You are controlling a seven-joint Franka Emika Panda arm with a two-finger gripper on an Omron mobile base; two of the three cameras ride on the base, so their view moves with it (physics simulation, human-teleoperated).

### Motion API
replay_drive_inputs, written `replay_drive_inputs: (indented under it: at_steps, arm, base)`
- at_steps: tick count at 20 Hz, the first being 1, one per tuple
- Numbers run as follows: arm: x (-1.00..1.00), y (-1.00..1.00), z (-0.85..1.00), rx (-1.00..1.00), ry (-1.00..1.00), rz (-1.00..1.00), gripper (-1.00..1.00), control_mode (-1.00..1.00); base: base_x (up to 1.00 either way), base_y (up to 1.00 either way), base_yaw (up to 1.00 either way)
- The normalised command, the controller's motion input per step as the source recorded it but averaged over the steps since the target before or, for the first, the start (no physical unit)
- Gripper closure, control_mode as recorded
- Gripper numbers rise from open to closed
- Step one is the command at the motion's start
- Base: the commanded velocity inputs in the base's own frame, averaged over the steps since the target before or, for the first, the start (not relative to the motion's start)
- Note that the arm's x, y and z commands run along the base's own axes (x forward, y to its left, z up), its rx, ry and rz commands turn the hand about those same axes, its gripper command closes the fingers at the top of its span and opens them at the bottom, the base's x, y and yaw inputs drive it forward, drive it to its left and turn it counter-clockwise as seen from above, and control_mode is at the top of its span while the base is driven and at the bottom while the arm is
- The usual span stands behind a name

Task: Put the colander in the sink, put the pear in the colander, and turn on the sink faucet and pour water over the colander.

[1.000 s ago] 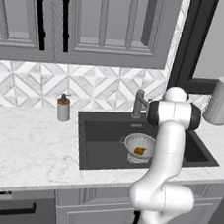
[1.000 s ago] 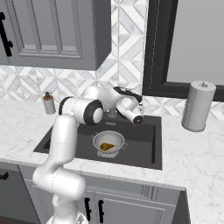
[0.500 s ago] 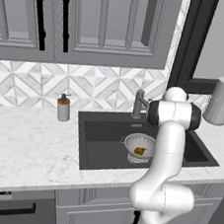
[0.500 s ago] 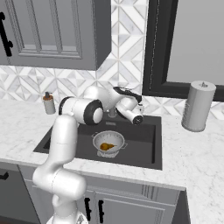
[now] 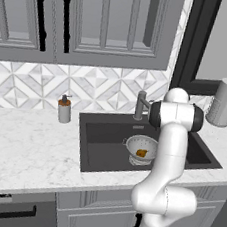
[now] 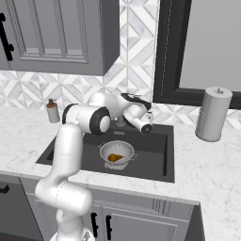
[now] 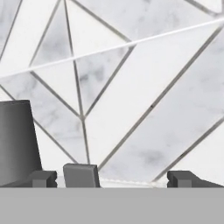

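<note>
Round perforated silver metal colander (image 6: 117, 153) is seated in the dark grey rectangular sink (image 6: 155, 155) | small golden-brown pear (image 6: 113, 157) is held inside it | gripper (image 7: 112, 178) jaws are spread wide, nothing pinched, beside the grey metal faucet post (image 5: 140, 104)

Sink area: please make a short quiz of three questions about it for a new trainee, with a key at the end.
1. True or false: the pear lies inside the colander.
2. Where does the colander stand? A) in the sink B) on the counter C) beside the paper towel roll
3. Fill in: in the hand view, the fingers of the pincer stand ____, with nothing pinched between them.

Key: 1 true; 2 A; 3 apart (open).
</note>
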Motion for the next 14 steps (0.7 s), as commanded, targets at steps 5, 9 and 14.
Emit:
replay_drive_inputs:
  at_steps: [5,9,14]
  arm:
    - [0.08,0.0,0.0,0.0,0.0,0.0,-1.0,-1.0]
    - [0.06,0.0,0.0,0.0,0.0,0.0,-1.0,-1.0]
    - [0.04,0.0,0.0,0.0,0.0,0.0,-1.0,-1.0]
  base:
    - [0.0,0.0,0.0]
    - [0.0,0.0,0.0]
    - [0.0,0.0,0.0]
